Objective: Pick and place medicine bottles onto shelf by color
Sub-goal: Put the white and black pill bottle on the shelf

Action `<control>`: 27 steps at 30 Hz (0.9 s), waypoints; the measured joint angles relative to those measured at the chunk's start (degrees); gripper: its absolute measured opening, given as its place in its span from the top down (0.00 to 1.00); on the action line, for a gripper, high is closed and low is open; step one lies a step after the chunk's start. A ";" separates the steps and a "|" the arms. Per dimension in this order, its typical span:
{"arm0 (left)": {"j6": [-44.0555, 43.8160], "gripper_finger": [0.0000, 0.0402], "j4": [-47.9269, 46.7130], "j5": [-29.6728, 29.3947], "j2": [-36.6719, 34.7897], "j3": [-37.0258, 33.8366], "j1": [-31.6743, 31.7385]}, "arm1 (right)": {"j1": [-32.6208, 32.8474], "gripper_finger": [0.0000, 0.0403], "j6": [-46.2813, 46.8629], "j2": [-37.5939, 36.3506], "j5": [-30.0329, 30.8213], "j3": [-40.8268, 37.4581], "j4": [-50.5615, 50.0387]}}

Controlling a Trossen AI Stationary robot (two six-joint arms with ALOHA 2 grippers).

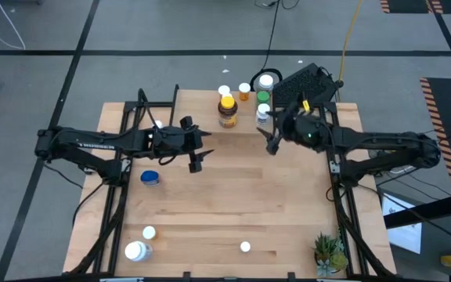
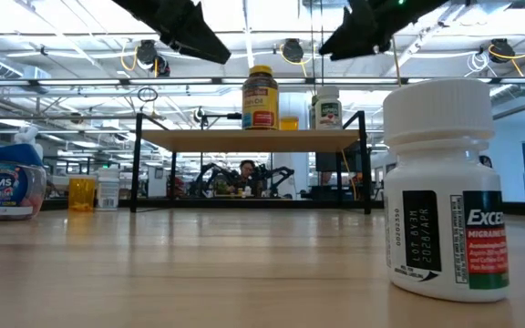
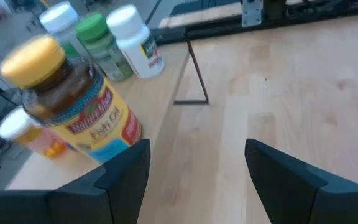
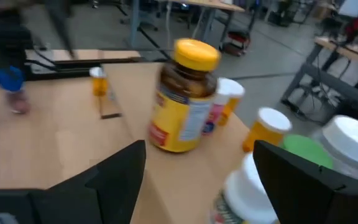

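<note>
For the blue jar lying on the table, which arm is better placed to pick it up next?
Probably the left. The blue jar lies on the left half of the table, close below the left gripper, which is open and empty. The right gripper, also open, hovers near the shelf, farther off.

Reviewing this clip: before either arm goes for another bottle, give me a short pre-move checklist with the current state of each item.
1. Left gripper empty, jaws open: ok; the left wrist view shows nothing between them.
2. Right gripper empty, jaws open: ok; it hangs by the shelf.
3. Bottles on the shelf upright: ok for the yellow-lidded amber bottle and the green-capped bottle; the rest are partly hidden.
4. Bottles left on the table: ok; the blue jar, two white bottles, a white-capped one, and another white bottle and an amber one at the back left.
5. Colour grouping on the shelf: cannot tell.
6. Potted plant away from both arms: ok.
</note>
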 joint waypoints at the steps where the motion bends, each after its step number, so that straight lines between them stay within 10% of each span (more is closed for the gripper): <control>1: -0.36 0.34 -0.48 0.00 -0.30 -0.12 0.00 | 1.40 0.27 0.33 -0.01 0.20 0.00 0.00; 27: -5.18 0.34 9.11 -0.01 3.34 -0.01 -15.52 | 33.83 0.27 12.37 16.94 -4.58 -4.48 19.97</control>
